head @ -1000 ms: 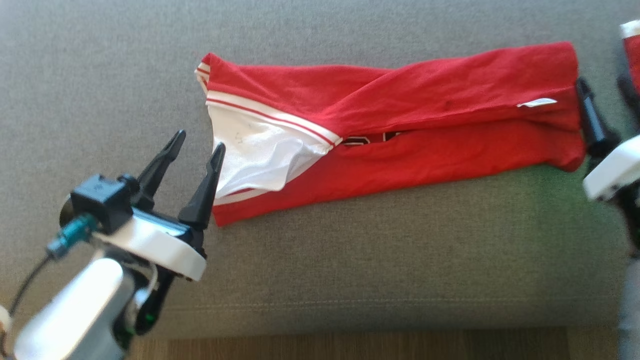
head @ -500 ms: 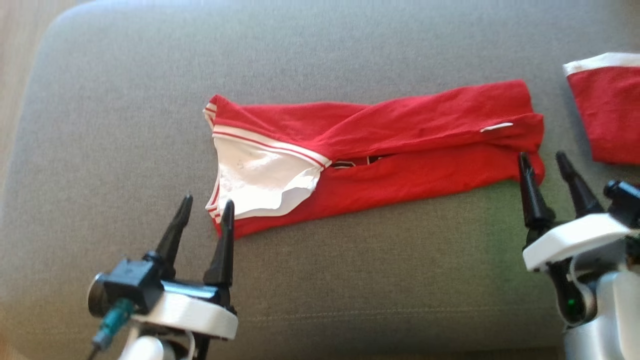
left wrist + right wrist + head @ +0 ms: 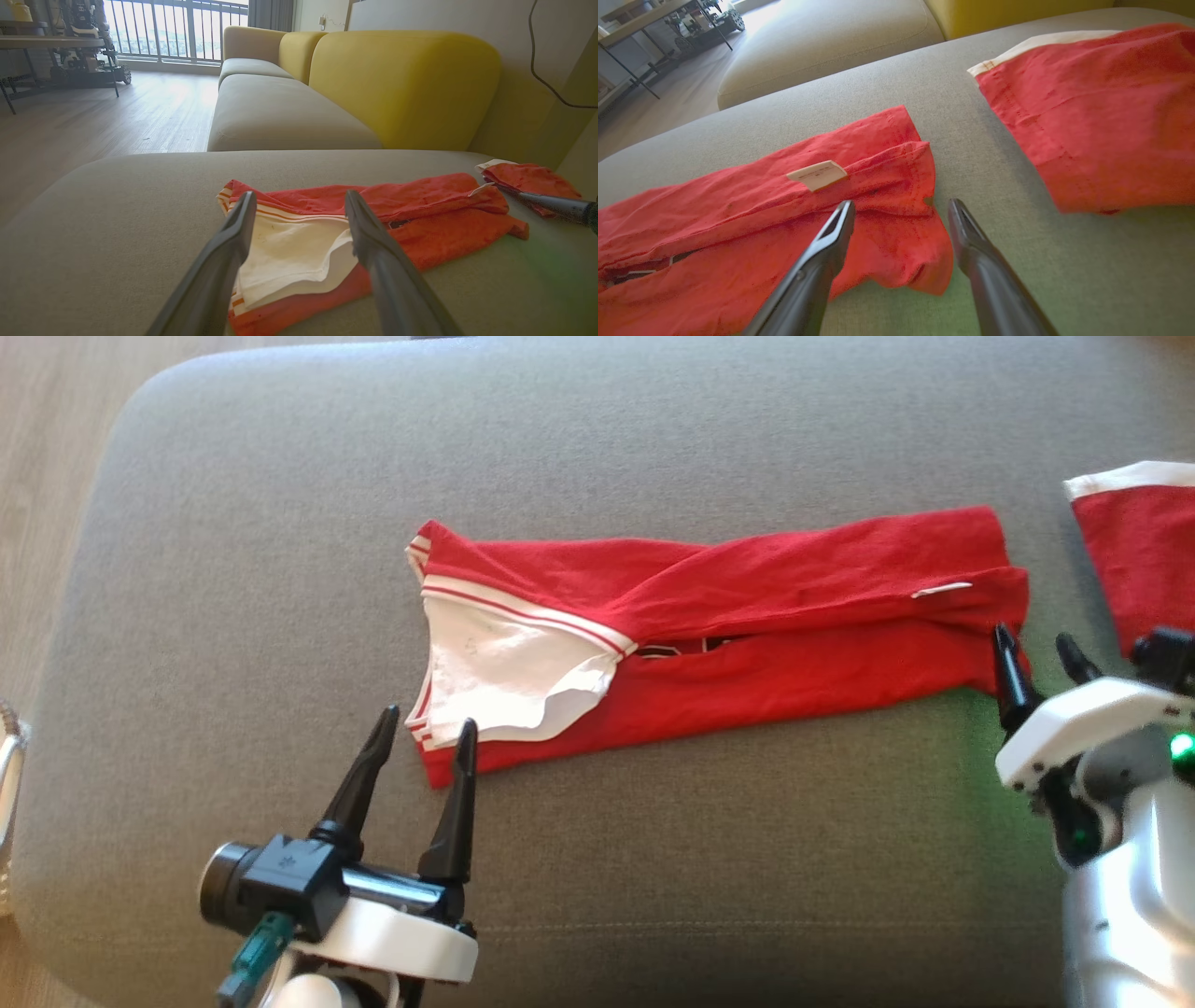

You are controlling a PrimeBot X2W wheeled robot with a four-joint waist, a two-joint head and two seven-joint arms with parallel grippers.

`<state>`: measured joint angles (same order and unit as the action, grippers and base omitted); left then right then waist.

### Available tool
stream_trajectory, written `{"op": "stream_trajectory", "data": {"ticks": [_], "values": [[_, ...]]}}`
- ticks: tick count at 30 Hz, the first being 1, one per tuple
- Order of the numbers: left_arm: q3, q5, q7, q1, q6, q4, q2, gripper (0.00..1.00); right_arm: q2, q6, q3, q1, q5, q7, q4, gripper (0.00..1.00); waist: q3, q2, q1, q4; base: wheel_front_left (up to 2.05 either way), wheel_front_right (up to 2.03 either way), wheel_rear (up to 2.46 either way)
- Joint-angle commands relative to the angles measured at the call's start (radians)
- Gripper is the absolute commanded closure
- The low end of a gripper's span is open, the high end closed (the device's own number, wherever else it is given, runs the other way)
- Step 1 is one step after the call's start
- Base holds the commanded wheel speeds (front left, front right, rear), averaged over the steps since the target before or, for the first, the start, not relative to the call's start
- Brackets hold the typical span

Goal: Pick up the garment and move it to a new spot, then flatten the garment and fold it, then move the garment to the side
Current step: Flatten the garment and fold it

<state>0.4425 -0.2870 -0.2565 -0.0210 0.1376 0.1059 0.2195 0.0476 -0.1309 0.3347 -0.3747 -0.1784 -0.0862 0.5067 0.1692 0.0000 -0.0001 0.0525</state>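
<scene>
The left gripper [image 3: 429,717] hovers low over the grey sofa cushion [image 3: 233,569], jaws spread wide and empty, tips just short of the near-left corner of the garment [image 3: 794,644]. The garment is a red jersey folded into a long band across the middle of the cushion. It has a white panel [image 3: 495,677] and striped trim at its left end and a small white label [image 3: 941,589] near its right end. Over on the right, the right gripper [image 3: 1033,637] is spread wide too, nothing in it, fingers either side of the band's near-right corner.

This looks like thin, light, floppy knit. It'll likely sag and slip out of its fold if one end is lifted alone, so I'd take both ends together. Best bites, by my reckoning: the trimmed hem on the left, where the layers stack thick, and the doubled corner on the right, pinching every layer.

Now the murky bits. At the far left edge of the head view a pale object [image 3: 7,784] is cut off, and I can't name it. Dark lettering [image 3: 691,644] peeks from the slit between the folds, unreadable. Whether the right fingertips touch cloth, I can't tell. Far right, another red piece [image 3: 1134,551] with a white hem runs off the frame; separate garment or not, unclear.
</scene>
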Motion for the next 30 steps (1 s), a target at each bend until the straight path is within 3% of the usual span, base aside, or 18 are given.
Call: {"op": "stream_trajectory", "data": {"ticks": [1, 10, 16, 22, 24, 27, 28, 30], "values": [[-0.040, 0.015, -0.005, 0.020, -0.011, 0.025, -0.006, 0.00, 0.003, 0.000, -0.003, -0.056, 0.028, -0.015, -0.009, 0.00, 0.010, 0.0000, 0.0001, 0.012, 0.00, 0.00, 0.00], [-0.056, 0.059, -0.005, 0.028, -0.082, -0.016, -0.054, 0.00, 0.045, 0.000, 0.180, -0.232, 0.289, -0.086, 0.186, 0.00, 0.041, 0.0000, 0.0001, 0.054, 0.00, 0.00, 0.00], [-0.067, 0.087, -0.005, 0.036, -0.115, -0.032, -0.067, 0.00, 0.029, 0.000, 0.205, -0.297, 0.361, -0.097, 0.287, 0.00, 0.055, 0.0000, 0.0001, 0.055, 0.00, 0.00, 0.00], [-0.081, 0.104, -0.005, 0.039, -0.132, -0.035, -0.079, 0.00, 0.018, 0.000, 0.160, -0.324, 0.373, -0.123, 0.364, 0.00, 0.064, 0.0000, 0.0001, 0.047, 0.00, 0.00, 0.00], [-0.088, 0.109, -0.005, 0.039, -0.138, -0.036, -0.083, 0.00, 0.015, 0.000, 0.118, -0.329, 0.364, -0.135, 0.393, 0.11, 0.067, 0.0000, 0.0001, 0.041, 0.00, 0.00, 0.00], [-0.094, 0.117, -0.005, 0.041, -0.148, -0.038, -0.090, 0.00, 0.014, 0.000, 0.074, -0.334, 0.346, -0.146, 0.420, 0.18, 0.071, 0.0000, 0.0001, 0.034, 0.00, 0.00, 0.00], [-0.096, 0.119, -0.005, 0.044, -0.151, -0.038, -0.093, 0.00, 0.018, 0.000, 0.063, -0.334, 0.342, -0.147, 0.425, 0.33, 0.073, 0.0000, 0.0001, 0.034, 0.00, 0.00, 0.00], [-0.099, 0.124, -0.005, 0.050, -0.158, -0.039, -0.097, 0.00, 0.026, 0.000, 0.048, -0.333, 0.335, -0.147, 0.435, 0.78, 0.078, 0.0000, 0.0001, 0.035, 0.00, 0.00, 0.00]]}}
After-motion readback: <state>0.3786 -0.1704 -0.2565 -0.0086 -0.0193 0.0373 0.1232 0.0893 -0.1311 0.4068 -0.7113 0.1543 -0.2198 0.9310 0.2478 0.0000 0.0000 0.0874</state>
